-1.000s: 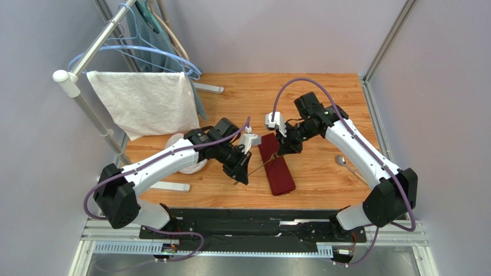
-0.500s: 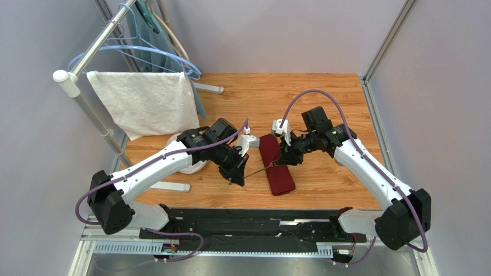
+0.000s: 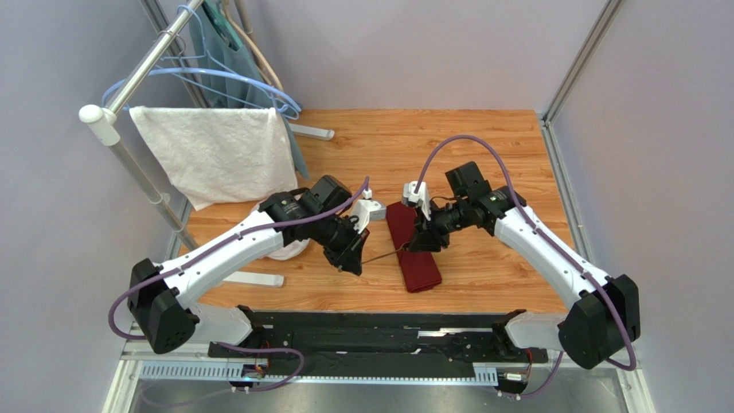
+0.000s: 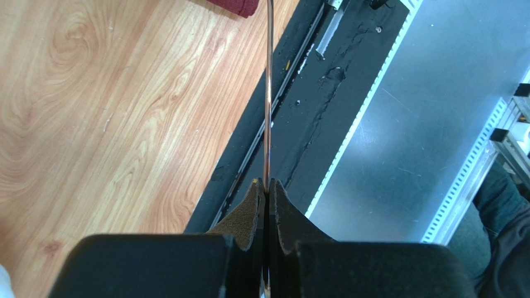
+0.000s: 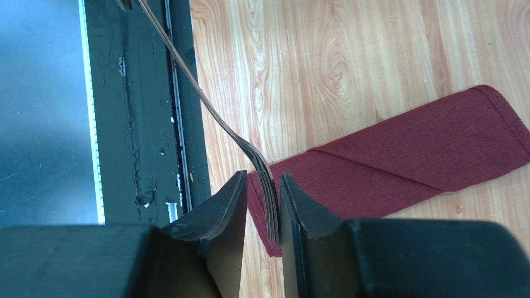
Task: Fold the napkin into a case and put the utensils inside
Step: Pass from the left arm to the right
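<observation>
Top external view: two arms meet near the middle of the wooden surface (image 3: 482,146). The case (image 3: 419,268), a narrow dark red strip of folded cloth, lies flat there, running from the far side toward the near edge. The fork (image 3: 383,256) bridges the two arms, with its slim handle toward the left pincer (image 3: 351,267) and its head at the right pincer (image 3: 417,244), which hangs over the middle of the case. A white towel (image 3: 220,159) hangs on a rack at far left, well apart from the work. From this height, the grip of either pincer cannot be judged.

Left wrist view: the left pincer (image 4: 266,189) is closed tight on the fork handle (image 4: 268,93), seen edge-on as a thin line running straight away from the pads. Beneath it lie the wooden surface (image 4: 93,93) and the black rail (image 4: 298,99) at its near edge. Only one corner of the case (image 4: 235,5) shows, at the top of the picture. The fork's head is out of frame.

Right wrist view: the right pincer (image 5: 263,186) stands narrowly parted with the fork's tines between its fingers. The tines sit close against one finger, and a gap shows on the other side, so no clamp is seen. The fork (image 5: 242,143) curves away toward the rail. The case (image 5: 410,149) shows a diagonal fold across its face, and one end of it lies directly under the tines.
</observation>
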{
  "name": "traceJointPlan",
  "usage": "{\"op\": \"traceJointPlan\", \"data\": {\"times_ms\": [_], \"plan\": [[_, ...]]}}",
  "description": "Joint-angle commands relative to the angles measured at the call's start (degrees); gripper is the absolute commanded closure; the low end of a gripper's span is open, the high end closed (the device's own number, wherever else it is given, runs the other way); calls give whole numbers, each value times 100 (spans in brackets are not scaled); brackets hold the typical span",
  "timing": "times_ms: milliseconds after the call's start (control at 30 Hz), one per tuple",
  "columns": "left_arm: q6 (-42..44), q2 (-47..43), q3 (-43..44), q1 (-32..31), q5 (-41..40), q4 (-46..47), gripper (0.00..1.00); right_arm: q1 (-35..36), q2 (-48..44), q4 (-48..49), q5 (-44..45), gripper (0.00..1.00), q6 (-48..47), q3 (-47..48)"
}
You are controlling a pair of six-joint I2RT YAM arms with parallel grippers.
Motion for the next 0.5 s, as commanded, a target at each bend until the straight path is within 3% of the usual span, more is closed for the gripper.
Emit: {"op": "traceJointPlan", "data": {"times_ms": [0, 167, 267, 467], "plan": [[233, -385, 344, 60, -176, 589, 100, 224, 44, -225, -175, 73, 61, -40], [242, -482, 256, 34, -97, 686, 100, 242, 158, -242, -167, 77, 43, 22], [233, -508, 247, 42, -202, 642, 100, 251, 176, -260, -140, 100, -19, 66], [57, -377, 352, 69, -449, 572, 100, 269, -122, 117, -201, 100, 656, -180]]}}
